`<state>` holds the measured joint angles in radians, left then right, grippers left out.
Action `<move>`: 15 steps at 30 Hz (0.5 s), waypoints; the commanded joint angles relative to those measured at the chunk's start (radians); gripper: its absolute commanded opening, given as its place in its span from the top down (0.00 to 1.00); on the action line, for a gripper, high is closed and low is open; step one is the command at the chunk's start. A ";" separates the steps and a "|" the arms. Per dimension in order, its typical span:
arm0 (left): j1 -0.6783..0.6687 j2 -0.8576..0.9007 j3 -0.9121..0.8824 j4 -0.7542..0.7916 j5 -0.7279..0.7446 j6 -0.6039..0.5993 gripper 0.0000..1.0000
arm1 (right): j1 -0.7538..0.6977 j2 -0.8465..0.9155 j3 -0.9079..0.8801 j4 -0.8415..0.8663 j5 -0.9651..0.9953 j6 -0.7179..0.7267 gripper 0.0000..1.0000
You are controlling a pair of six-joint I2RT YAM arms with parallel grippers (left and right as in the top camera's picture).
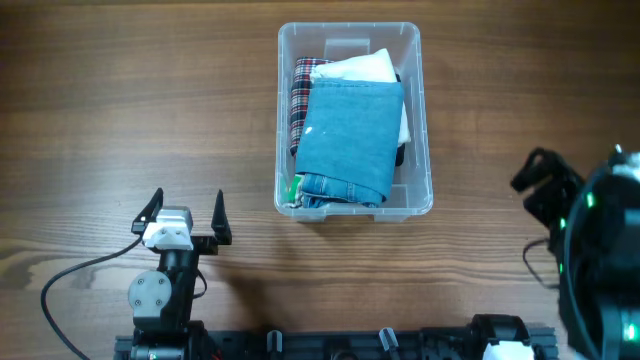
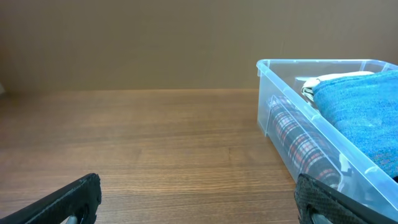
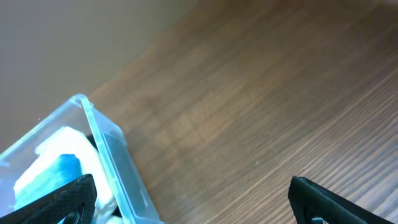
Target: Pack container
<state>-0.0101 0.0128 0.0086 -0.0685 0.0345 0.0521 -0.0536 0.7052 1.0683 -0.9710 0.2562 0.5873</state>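
The clear plastic container (image 1: pixel 424 120) stands at the table's middle back. It holds folded clothes: blue jeans (image 1: pixel 350 140) on top, a plaid cloth (image 1: pixel 299 100) at its left side, a white cloth (image 1: pixel 360 68) at the back. My left gripper (image 1: pixel 185 210) is open and empty, held well above the table near the front left, apart from the container. In the left wrist view the container (image 2: pixel 280 99) is at the right. My right gripper (image 1: pixel 540 180) is raised at the right edge, open and empty. In the right wrist view the container (image 3: pixel 118 168) is at the lower left.
A black cable (image 1: pixel 70 275) runs from the left arm's base across the front left of the wooden table (image 1: pixel 130 110). The arms' mounting rail (image 1: pixel 380 345) lies along the front edge.
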 commanded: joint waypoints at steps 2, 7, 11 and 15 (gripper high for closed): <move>0.008 -0.010 -0.003 -0.008 -0.002 0.021 0.00 | 0.008 -0.189 -0.159 0.078 0.073 0.006 0.00; 0.008 -0.010 -0.003 -0.008 -0.002 0.021 0.00 | 0.071 -0.413 -0.507 0.400 -0.024 -0.064 0.00; 0.008 -0.010 -0.003 -0.008 -0.002 0.021 0.00 | 0.073 -0.550 -0.731 0.647 -0.137 -0.064 0.00; 0.008 -0.010 -0.003 -0.008 -0.002 0.021 0.00 | 0.073 -0.637 -0.875 0.820 -0.196 -0.094 0.00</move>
<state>-0.0097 0.0132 0.0086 -0.0685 0.0345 0.0521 0.0128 0.1345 0.2764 -0.2218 0.1474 0.5362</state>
